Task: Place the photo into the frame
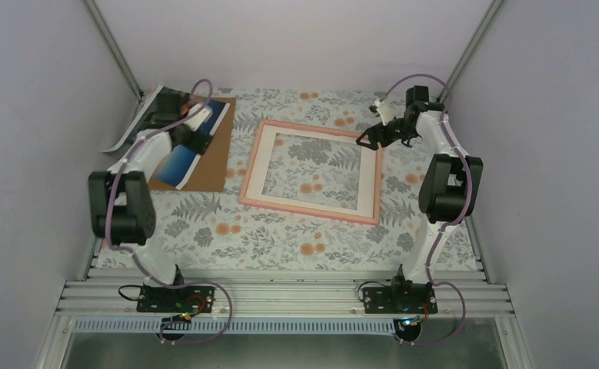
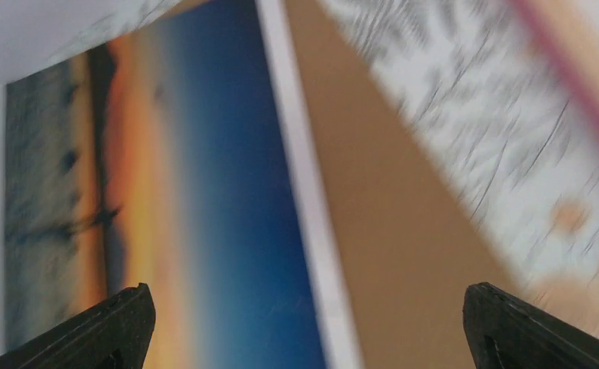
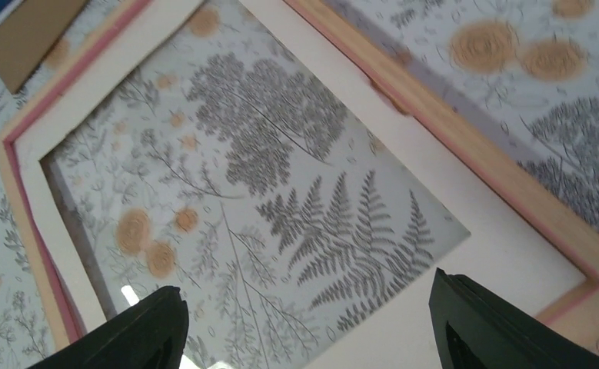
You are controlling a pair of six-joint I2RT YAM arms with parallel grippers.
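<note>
Photo (image 1: 182, 160) is found on the brown cardboard (image 1: 211, 175) at the bench's (image 1: 281, 238) far left, directly beneath the left gripper (image 2: 305, 311), which is spread wide. The frame (image 1: 308, 213) lies to its right, under the released right gripper (image 3: 305, 323).

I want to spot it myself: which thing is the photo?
On the flowered table, look to the far left corner, where a brown cardboard sheet lies. The photo rests on it, under the left arm. It alone is a blue-and-orange picture with a white edge; the pink frame beside it shows only tablecloth.
</note>
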